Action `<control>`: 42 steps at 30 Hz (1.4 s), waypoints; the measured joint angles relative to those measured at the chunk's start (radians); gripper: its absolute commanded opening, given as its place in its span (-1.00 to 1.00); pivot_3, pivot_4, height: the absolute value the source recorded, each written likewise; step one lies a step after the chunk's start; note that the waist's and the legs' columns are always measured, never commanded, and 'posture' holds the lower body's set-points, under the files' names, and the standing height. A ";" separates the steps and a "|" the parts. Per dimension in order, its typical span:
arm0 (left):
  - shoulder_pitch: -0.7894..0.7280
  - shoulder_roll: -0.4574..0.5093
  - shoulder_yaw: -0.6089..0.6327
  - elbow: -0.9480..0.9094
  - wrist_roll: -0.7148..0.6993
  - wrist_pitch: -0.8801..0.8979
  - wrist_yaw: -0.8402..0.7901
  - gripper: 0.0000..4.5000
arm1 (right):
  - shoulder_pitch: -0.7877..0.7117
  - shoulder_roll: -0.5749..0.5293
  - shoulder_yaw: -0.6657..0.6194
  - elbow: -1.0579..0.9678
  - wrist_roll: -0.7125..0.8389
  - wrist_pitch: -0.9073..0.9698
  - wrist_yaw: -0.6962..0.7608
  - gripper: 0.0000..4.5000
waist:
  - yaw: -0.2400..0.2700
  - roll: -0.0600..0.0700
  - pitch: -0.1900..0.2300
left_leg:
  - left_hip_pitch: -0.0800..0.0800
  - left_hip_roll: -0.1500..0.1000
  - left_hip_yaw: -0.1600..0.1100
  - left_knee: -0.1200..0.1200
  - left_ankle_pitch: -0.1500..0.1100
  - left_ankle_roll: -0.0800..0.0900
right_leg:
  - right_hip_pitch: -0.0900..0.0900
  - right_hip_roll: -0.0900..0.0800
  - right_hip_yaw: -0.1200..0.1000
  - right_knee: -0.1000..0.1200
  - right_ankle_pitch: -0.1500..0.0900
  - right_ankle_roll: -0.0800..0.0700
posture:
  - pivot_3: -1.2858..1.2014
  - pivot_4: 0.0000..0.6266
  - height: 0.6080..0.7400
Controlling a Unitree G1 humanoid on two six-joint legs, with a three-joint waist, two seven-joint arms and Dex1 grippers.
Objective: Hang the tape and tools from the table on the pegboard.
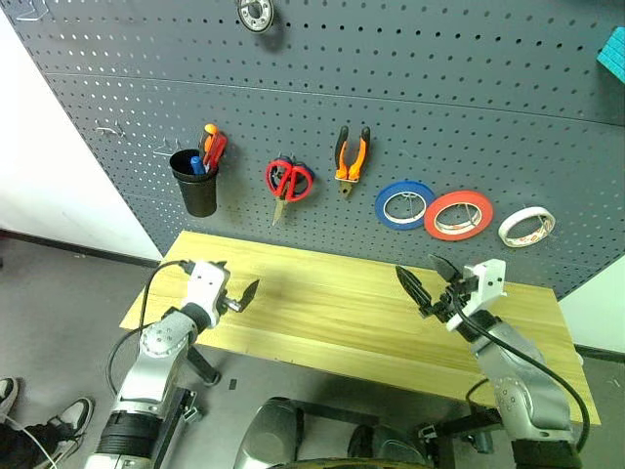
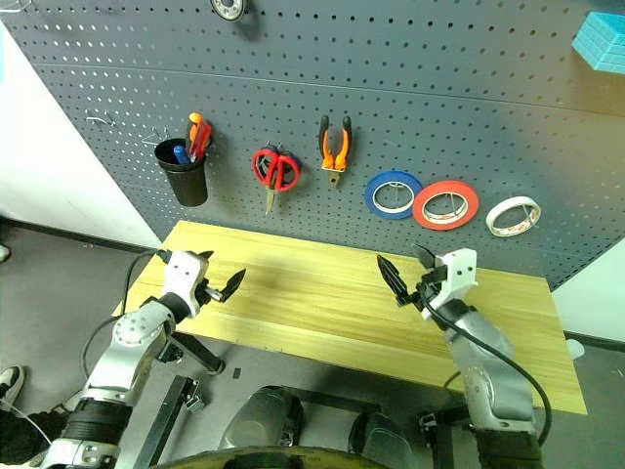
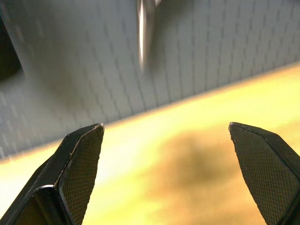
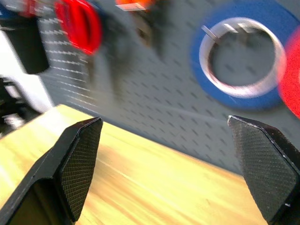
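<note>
On the dark grey pegboard (image 1: 469, 107) hang the red-handled scissors (image 1: 289, 181), the orange-and-black pliers (image 1: 352, 156) and, far right, the cream-white tape (image 1: 526, 226). A red-and-orange handle (image 1: 211, 145), possibly the screwdriver, stands in a black cup (image 1: 195, 181). The light wooden table (image 1: 332, 303) lies below. My left gripper (image 1: 234, 283) hovers open over its left end, nothing between its fingers (image 3: 82, 164). Over the right half, my right gripper (image 1: 426, 277) is open and holds nothing, pointing toward the board; the blue roll (image 4: 241, 51) is above its right finger.
A blue roll (image 1: 404, 203) and a red-orange roll (image 1: 458, 215) hang between the pliers and the cream tape. A round metal fitting (image 1: 256, 14) sits at the board's top and a teal box (image 1: 613, 54) at its upper right. A person's shoes (image 1: 39, 440) are on the floor at the lower left.
</note>
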 measured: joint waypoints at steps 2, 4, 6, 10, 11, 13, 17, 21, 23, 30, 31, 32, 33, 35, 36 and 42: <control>0.003 0.000 0.002 0.036 0.006 -0.013 -0.002 0.99 | 0.037 0.000 -0.015 0.017 -0.002 -0.016 0.011 1.00 | -0.001 0.003 -0.002 | 0.000 0.000 0.000 0.000 0.000 0.000 | 0.000 0.000 0.000 -0.001 0.000 0.000 | 0.33 -1.00 0.87; 0.006 0.000 0.004 0.065 0.006 -0.045 -0.014 0.99 | 0.078 -0.002 -0.033 0.034 0.005 -0.024 0.039 1.00 | -0.003 0.004 -0.004 | 0.000 0.000 0.000 -0.001 0.000 0.000 | 0.000 0.000 0.000 -0.001 0.000 0.000 | 0.33 -1.00 0.87; 0.007 0.001 0.008 0.095 0.006 -0.072 -0.023 0.99 | 0.112 -0.008 -0.053 0.057 0.015 -0.026 0.063 1.00 | -0.005 0.006 -0.005 | 0.000 0.000 0.000 -0.001 0.000 0.000 | 0.000 0.000 0.000 -0.001 0.000 0.000 | 0.32 -1.00 0.87; 0.006 0.000 0.027 0.142 0.004 -0.105 -0.028 0.99 | 0.155 -0.022 -0.115 0.107 0.031 -0.047 0.104 1.00 | -0.008 0.008 -0.011 | 0.000 0.000 0.000 -0.001 0.000 0.000 | 0.000 0.000 0.000 -0.001 0.000 0.000 | 0.32 -1.00 0.87; 0.005 0.000 0.031 0.156 0.003 -0.111 -0.033 0.99 | 0.165 -0.025 -0.135 0.121 0.033 -0.059 0.113 1.00 | -0.008 0.009 -0.013 | 0.000 0.000 0.000 -0.001 0.000 0.000 | 0.000 0.000 0.000 -0.001 0.000 0.000 | 0.32 -1.00 0.87; 0.005 0.000 0.035 0.179 0.000 -0.118 -0.042 0.99 | 0.179 -0.032 -0.162 0.136 0.034 -0.074 0.130 1.00 | -0.009 0.010 -0.014 | 0.001 0.000 0.000 -0.001 0.000 0.000 | 0.000 0.000 0.000 -0.001 -0.001 0.000 | 0.32 -1.00 0.87; 0.001 -0.002 0.037 0.203 -0.013 -0.116 -0.052 0.99 | 0.180 -0.031 -0.169 0.146 0.034 -0.089 0.158 1.00 | -0.010 0.010 -0.015 | 0.001 0.000 -0.001 -0.001 0.000 0.000 | 0.000 0.001 0.000 -0.002 -0.002 -0.002 | 0.32 -1.00 0.87; -0.008 -0.017 0.054 0.204 -0.059 -0.085 -0.075 0.99 | 0.176 -0.023 -0.158 0.154 0.033 -0.089 0.176 1.00 | -0.010 0.011 -0.016 | 0.000 0.000 -0.001 -0.001 0.000 0.000 | 0.000 0.000 0.000 -0.002 -0.002 -0.002 | 0.32 -1.00 0.87; -0.008 -0.018 0.055 0.204 -0.064 -0.075 -0.083 0.99 | 0.174 -0.019 -0.149 0.160 0.030 -0.089 0.175 1.00 | -0.010 0.011 -0.016 | 0.000 0.000 -0.001 -0.001 0.000 0.000 | 0.000 0.000 0.000 -0.002 -0.002 -0.002 | 0.32 -1.00 0.87; -0.009 -0.018 0.052 0.203 -0.047 -0.059 -0.076 1.00 | 0.160 -0.019 -0.148 0.162 0.012 -0.088 0.159 0.91 | -0.009 0.012 -0.017 | 0.000 0.000 -0.001 -0.001 0.000 0.000 | 0.001 0.000 0.000 -0.002 -0.002 -0.002 | 0.32 -1.00 0.87; -0.009 -0.018 0.052 0.203 -0.046 -0.059 -0.077 1.00 | 0.160 -0.019 -0.148 0.162 0.012 -0.088 0.159 0.81 | -0.009 0.012 -0.017 | 0.000 0.000 -0.001 -0.001 0.000 0.000 | 0.000 0.000 0.000 -0.002 -0.002 -0.002 | 0.32 -1.00 0.87; -0.009 -0.018 0.052 0.204 -0.046 -0.058 -0.077 1.00 | 0.160 -0.019 -0.148 0.162 0.012 -0.088 0.159 0.71 | -0.009 0.012 -0.017 | 0.000 0.000 -0.001 -0.001 0.000 0.000 | 0.000 0.000 0.000 -0.002 -0.002 -0.002 | 0.32 -1.00 0.87; -0.009 -0.018 0.052 0.204 -0.045 -0.058 -0.078 0.92 | 0.160 -0.019 -0.148 0.162 0.012 -0.088 0.159 0.57 | -0.009 0.012 -0.017 | 0.000 0.000 -0.001 -0.001 0.000 0.000 | 0.000 0.000 0.000 -0.002 -0.002 -0.002 | 0.32 -1.00 0.87; -0.009 -0.018 0.052 0.204 -0.043 -0.058 -0.082 0.73 | 0.160 -0.019 -0.146 0.162 0.012 -0.088 0.159 0.28 | -0.009 0.012 -0.017 | 0.000 0.000 -0.001 -0.001 0.000 0.000 | 0.001 0.000 0.000 -0.002 -0.002 -0.002 | 0.32 -1.00 0.87; -0.009 -0.018 0.052 0.203 -0.043 -0.058 -0.084 0.59 | 0.160 -0.019 -0.145 0.162 0.012 -0.088 0.159 0.11 | -0.009 0.012 -0.017 | 0.000 0.000 -0.001 -0.001 0.000 0.000 | 0.001 0.000 0.000 -0.002 -0.002 -0.002 | 0.32 -1.00 0.87; -0.009 -0.017 0.052 0.204 -0.037 -0.056 -0.087 0.12 | 0.165 -0.018 -0.126 0.162 0.012 -0.084 0.166 -0.51 | -0.009 0.012 -0.017 | 0.000 0.000 -0.001 -0.001 0.000 0.000 | 0.000 0.000 0.000 -0.002 -0.002 -0.002 | 0.32 -1.00 0.87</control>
